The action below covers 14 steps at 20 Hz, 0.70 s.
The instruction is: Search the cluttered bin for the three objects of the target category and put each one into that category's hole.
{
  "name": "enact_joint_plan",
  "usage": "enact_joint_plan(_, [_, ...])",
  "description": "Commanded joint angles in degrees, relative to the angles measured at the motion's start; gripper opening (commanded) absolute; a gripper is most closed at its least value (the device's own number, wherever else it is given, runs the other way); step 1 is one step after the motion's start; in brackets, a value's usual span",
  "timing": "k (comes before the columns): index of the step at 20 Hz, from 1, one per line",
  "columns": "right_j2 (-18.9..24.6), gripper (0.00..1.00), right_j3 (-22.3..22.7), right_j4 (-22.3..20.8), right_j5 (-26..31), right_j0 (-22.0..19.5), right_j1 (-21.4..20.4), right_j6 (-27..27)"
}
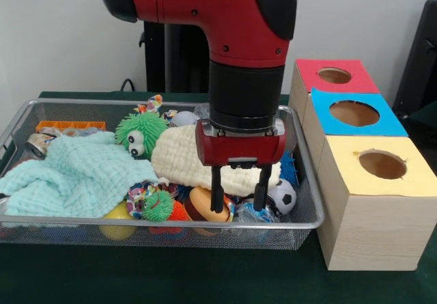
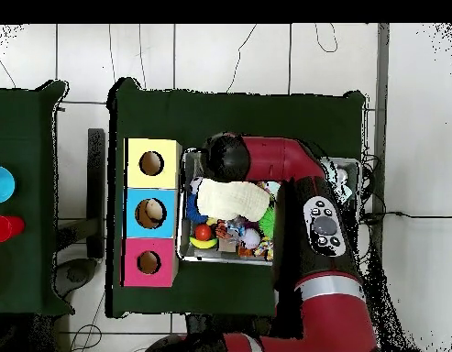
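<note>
You can't see much of the wire bin (image 1: 304, 215) in the overhead view: the arm (image 2: 293, 183) covers its right part and its far-left corner. In the front view the mint cloth (image 1: 75, 174) hides whatever lies beneath, and the cream cloth (image 1: 184, 157) lies beside the green fuzzy toy's (image 1: 140, 132) body. The gripper (image 1: 239, 198) blocks the items behind its fingers. The arm's top is cut off. The black object at the right edge (image 1: 422, 65) is cropped, unidentifiable.
</note>
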Motion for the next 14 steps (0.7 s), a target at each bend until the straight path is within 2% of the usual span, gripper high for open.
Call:
enact_joint_plan(1, [3.09,1.00,4.95,-0.83,1.55,-0.47,2.93,2.06])
enact_joint_plan(14, [2.08,1.00,6.06,0.60,4.62,-0.02,2.93,3.79])
